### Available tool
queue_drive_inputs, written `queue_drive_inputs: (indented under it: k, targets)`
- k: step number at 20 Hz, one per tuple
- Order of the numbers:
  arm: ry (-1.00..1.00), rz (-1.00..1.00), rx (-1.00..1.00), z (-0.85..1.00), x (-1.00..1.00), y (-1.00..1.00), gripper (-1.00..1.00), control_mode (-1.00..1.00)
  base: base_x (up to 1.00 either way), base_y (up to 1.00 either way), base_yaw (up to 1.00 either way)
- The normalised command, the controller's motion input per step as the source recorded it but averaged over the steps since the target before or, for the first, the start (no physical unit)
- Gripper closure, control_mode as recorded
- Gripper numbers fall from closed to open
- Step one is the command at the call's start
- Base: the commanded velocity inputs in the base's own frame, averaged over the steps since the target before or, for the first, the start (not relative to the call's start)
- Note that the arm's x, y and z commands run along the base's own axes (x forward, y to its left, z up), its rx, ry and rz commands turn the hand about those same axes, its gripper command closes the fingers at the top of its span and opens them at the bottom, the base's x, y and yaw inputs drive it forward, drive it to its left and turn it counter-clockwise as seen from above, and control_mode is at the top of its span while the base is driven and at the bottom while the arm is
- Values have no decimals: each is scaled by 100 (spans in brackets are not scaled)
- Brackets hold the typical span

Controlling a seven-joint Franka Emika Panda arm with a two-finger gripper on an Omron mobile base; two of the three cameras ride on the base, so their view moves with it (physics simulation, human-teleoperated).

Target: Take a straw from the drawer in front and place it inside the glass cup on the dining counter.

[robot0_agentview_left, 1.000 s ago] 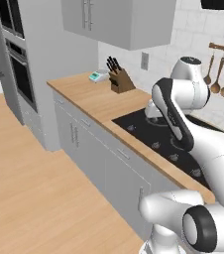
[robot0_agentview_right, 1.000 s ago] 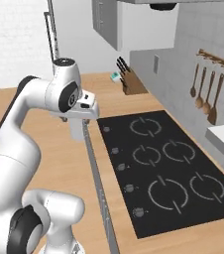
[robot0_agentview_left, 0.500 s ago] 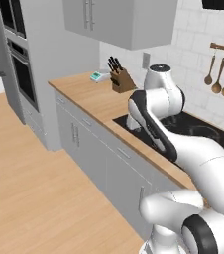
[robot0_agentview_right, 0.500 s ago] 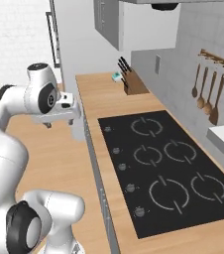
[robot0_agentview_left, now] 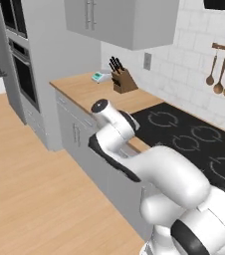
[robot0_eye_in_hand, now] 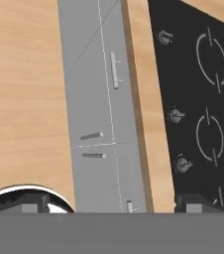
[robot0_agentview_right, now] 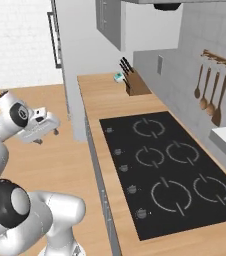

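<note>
Item 1, nearest: tool (robot0_agentview_right: 41,131), at 9 o'clock in the right base view, hung out over the floor (robot0_agentview_left: 30,199) off the front edge of the bench (robot0_agentview_right: 97,95). Its jaws stand fully apart with nothing between them. Judged reason for the pose: it faces down along the cabinet fronts to line up on a handle.

Item 2: drawer (robot0_eye_in_hand: 106,79), seen in the hand view as a flat grey front running 12 to 6 o'clock, closed flush, with a slim bar handle (robot0_eye_in_hand: 115,70) near 12 o'clock. Which panel is the target cannot be told for certain. Two further short handles sit lower, on the doors beneath.

Item 3: straw. Presumably inside the closed drawer, so hidden; nothing of the task is yet done.

Item 4: black cooktop (robot0_agentview_right: 170,170), inset in the bench top, its knobs (robot0_eye_in_hand: 176,115) along the front edge at 3 o'clock in the hand view.

Item 5, farther: knife block (robot0_agentview_left: 122,79) and a small teal object (robot0_agentview_left: 100,76) toward the back wall, clear of the work.

Item 6, farthest: wooden utensils (robot0_agentview_right: 207,92) hung on a wall rail; wall oven (robot0_agentview_left: 25,74) at 10 o'clock in the left base view.
</note>
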Motion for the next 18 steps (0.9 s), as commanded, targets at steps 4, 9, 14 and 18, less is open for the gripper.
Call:
queue_drive_inputs:
  k: [4,9,14,18]
  targets:
    - [-4,-1,-34,-79,64,22,-100,-100,0,0,0]
    - [-7,-2,-31,-59,60,2,-100,-100,0,0,0]
    - [-9,-6,-26,-47,56,-4,-100,-100,0,0,0]
    - [-11,-4,-12,-48,39,-15,-100,-100,0,0,0]
